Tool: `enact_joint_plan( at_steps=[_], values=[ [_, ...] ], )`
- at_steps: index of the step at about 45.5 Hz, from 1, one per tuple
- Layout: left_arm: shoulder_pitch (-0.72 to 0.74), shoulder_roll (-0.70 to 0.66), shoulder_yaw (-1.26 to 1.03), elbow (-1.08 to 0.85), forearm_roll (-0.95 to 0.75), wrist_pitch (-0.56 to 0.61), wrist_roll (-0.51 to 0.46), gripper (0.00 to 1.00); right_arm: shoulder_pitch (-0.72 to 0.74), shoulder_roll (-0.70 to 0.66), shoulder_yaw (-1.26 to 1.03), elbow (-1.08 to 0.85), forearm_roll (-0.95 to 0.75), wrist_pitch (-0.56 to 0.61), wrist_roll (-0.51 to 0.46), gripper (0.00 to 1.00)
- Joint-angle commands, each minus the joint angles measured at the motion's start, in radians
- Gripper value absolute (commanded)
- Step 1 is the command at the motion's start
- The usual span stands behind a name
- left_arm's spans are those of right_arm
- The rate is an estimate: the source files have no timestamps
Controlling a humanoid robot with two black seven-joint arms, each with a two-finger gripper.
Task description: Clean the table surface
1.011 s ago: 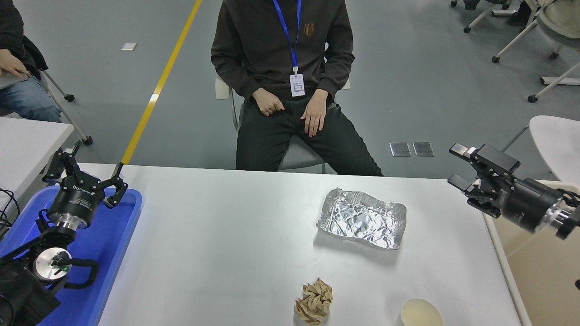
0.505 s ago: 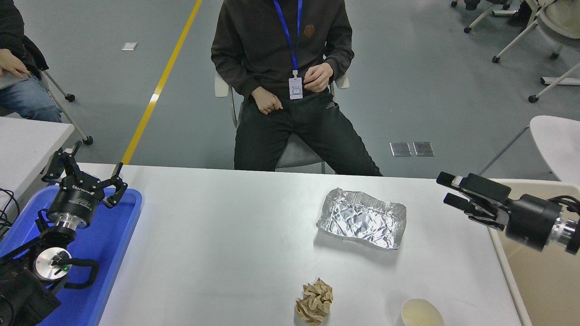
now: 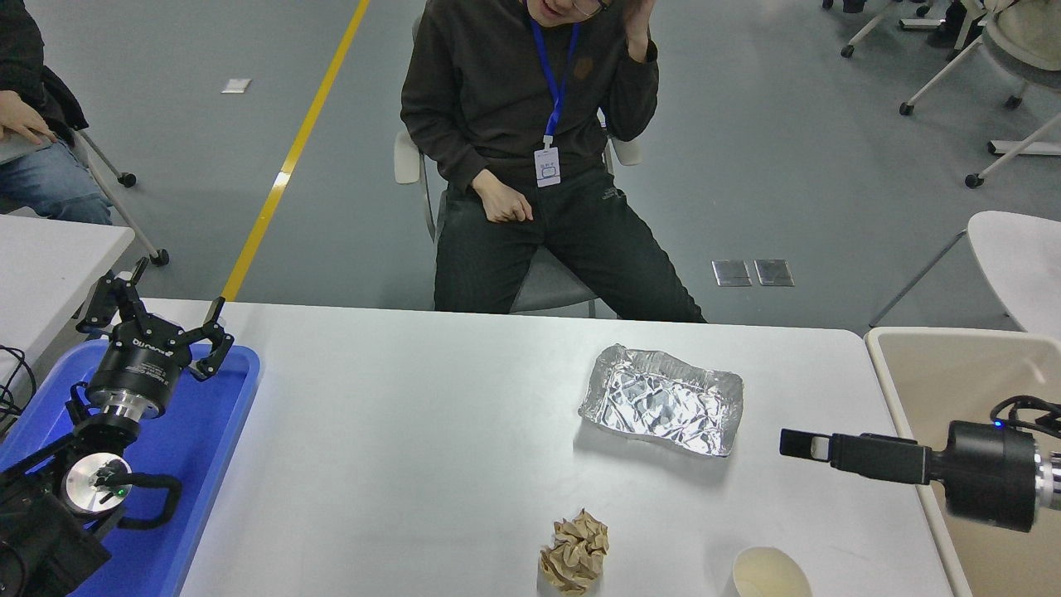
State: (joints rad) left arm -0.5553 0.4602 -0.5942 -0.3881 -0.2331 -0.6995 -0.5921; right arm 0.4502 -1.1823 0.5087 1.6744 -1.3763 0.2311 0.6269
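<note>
Your right gripper point(image 3: 797, 444) now hangs well above the table surface point(image 3: 414, 431), just beside the foil tray point(image 3: 661, 400), on the tray's right and a bit nearer to you. A second ago it was about as high, past the table's right edge, and you could see its fingers spread. Now it has come nearer to you and turned side-on to the camera, so you cannot tell if its fingers are apart or together. Nothing shows in its grip.

The person point(image 3: 530, 157) past the far side of the tray has moved too: one hand has gone from the lap up to the head, and the body leans over.

The foil tray is crinkled and lies flat, and it has not moved. Nearer to you than the tray lies a crumpled brown paper ball point(image 3: 574, 554). To the right of the ball, at the near edge, stands a paper cup point(image 3: 771, 574). Nothing stands between your gripper and the tray. A beige bin point(image 3: 945, 365) sits right of the tray, just past the table's edge, under your right arm.

Far left of the tray, your left gripper point(image 3: 157, 319) rests over the blue tray point(image 3: 207, 448) with its fingers spread wide.

The white table surface lies right under your right gripper and runs left under the foil tray.
</note>
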Motion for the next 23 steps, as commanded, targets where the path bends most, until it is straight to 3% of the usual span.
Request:
enact_joint_plan(
  at_steps=[1,13,23],
  values=[
    [0.0,0.0,0.001,0.0,0.0,0.0,0.0,1.0,0.002,0.036,-0.004,0.037,-0.052,-0.001,-0.121,0.98],
    [0.0,0.0,0.001,0.0,0.0,0.0,0.0,1.0,0.001,0.09,-0.024,0.033,-0.2,-0.001,-0.272,0.98],
    [0.0,0.0,-0.001,0.0,0.0,0.0,0.0,1.0,0.001,0.066,-0.073,0.047,-0.277,-0.001,-0.283,0.98]
  ],
)
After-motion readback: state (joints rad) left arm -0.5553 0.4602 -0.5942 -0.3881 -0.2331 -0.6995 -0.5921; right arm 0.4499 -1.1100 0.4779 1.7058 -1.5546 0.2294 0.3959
